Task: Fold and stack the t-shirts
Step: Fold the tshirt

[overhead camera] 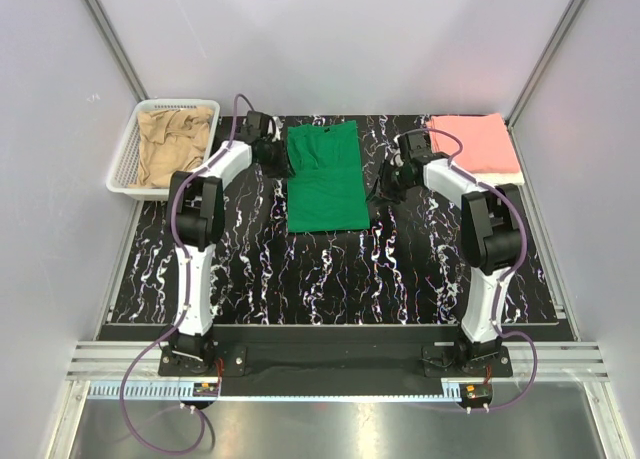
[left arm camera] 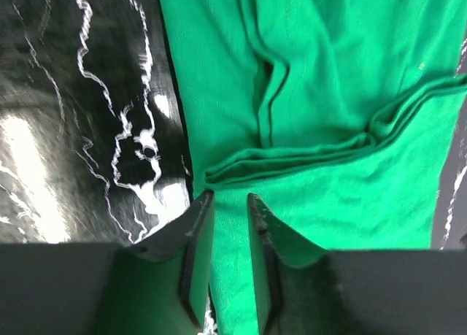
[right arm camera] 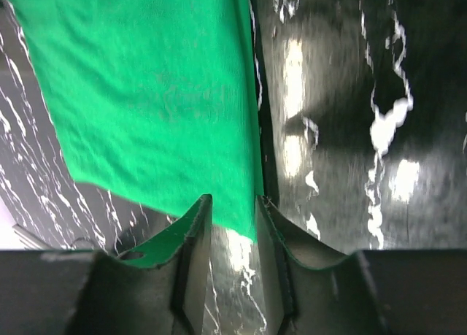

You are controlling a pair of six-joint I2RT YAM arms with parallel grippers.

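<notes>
Before me lies a black desk (overhead camera: 330, 279) veined with white; a white mesh basket (overhead camera: 125, 164) sits at its far left corner.

A robot lab cell, this: plain white panels (overhead camera: 330, 39) wall in the black marbled bench (overhead camera: 330, 279), aluminium rails (overhead camera: 110, 39) run up the corners, and the left arm (overhead camera: 195, 239) and right arm (overhead camera: 490, 239) stand bolted to a base (overhead camera: 330, 357), purple cables (overhead camera: 135, 379) looping off.

basket (overhead camera: 125, 161): far left, holds loose shirt (overhead camera: 176, 143)
middle shirt (overhead camera: 326, 184): between my left gripper (overhead camera: 270, 157) and right gripper (overhead camera: 386, 184)
folded shirt (overhead camera: 476, 144): far right
</notes>
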